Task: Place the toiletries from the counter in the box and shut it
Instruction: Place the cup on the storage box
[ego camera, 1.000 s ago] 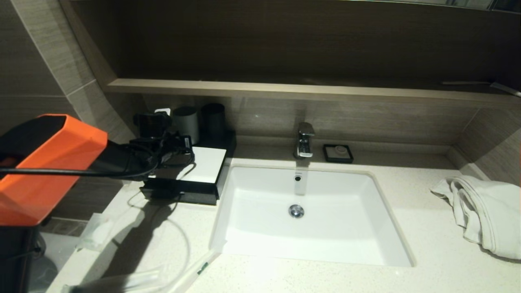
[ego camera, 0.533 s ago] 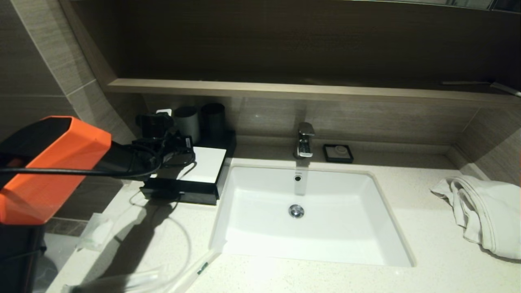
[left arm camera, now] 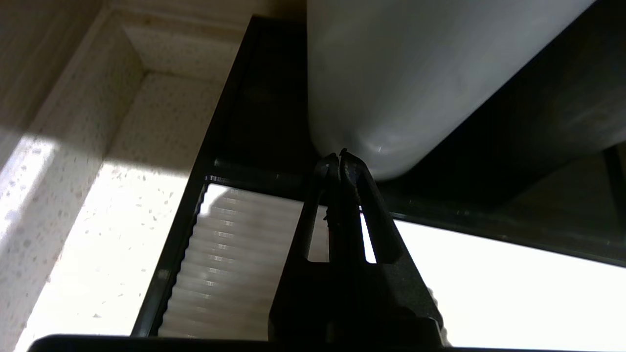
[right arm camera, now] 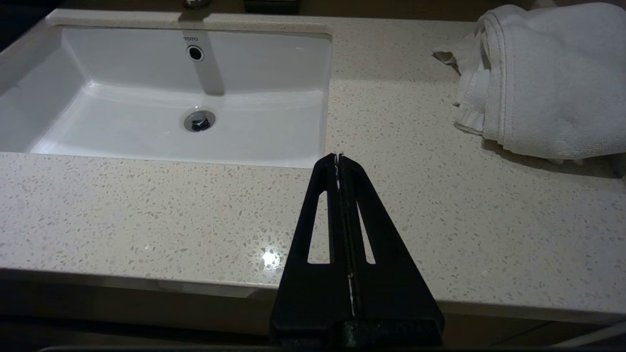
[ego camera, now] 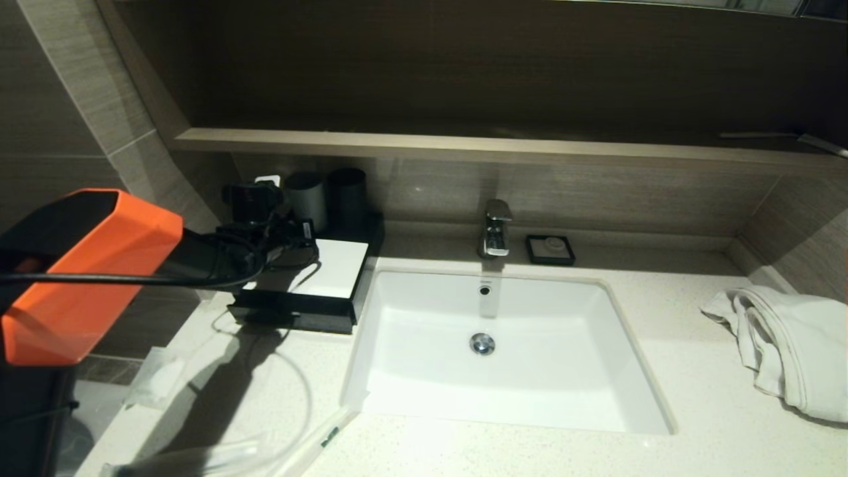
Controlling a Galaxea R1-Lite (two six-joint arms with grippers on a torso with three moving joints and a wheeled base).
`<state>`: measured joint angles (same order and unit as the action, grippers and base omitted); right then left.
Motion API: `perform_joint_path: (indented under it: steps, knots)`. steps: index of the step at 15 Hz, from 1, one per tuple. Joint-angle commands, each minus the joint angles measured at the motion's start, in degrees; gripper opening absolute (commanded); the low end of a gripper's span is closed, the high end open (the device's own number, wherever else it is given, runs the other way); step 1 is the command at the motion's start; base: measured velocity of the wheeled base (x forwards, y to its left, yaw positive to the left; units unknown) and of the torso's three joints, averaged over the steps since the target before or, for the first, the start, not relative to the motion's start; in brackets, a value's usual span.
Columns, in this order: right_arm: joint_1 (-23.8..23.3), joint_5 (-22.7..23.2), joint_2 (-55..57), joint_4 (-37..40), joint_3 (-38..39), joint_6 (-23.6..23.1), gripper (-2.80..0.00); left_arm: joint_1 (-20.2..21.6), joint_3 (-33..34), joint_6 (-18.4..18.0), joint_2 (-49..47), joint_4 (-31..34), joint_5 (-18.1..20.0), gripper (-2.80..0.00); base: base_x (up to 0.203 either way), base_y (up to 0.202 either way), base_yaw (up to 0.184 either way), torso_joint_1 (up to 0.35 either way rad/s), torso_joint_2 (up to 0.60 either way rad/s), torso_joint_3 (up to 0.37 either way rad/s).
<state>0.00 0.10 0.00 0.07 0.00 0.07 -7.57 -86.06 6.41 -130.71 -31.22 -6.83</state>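
The only legible text is the brand name "TOTO", printed in small dark capitals on the back inner wall of the white basin (right arm camera: 274, 98), just above its round overflow hole (right arm camera: 195, 53). Nothing else carries readable lettering.

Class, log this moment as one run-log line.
left gripper: shut, empty, over box by cup | right gripper: shut, parked over counter | sachets: on counter
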Motion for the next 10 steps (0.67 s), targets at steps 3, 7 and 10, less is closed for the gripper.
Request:
perform_joint_path:
  steps: [3,7,10]
  knots:
    - [0.00,-0.01,0.00,0.01,0.00,0.01,-2.80,0.01,5.45,0.16,3.95,-0.64,-0.06,-2.80,0.000,0.000,0.000,0.000,0.00,0.000]
    - [0.00,-0.01,0.00,0.01,0.00,0.01,-2.80,0.09,13.18,0.15,10.49,-1.96,-0.06,-2.80,0.000,0.000,0.000,0.000,0.00,0.000]
    - [0.00,-0.01,0.00,0.01,0.00,0.01,-2.80,0.10,20.24,0.12,17.97,-2.86,-0.04,-2.80,0.000,0.000,0.000,0.000,0.00,0.000]
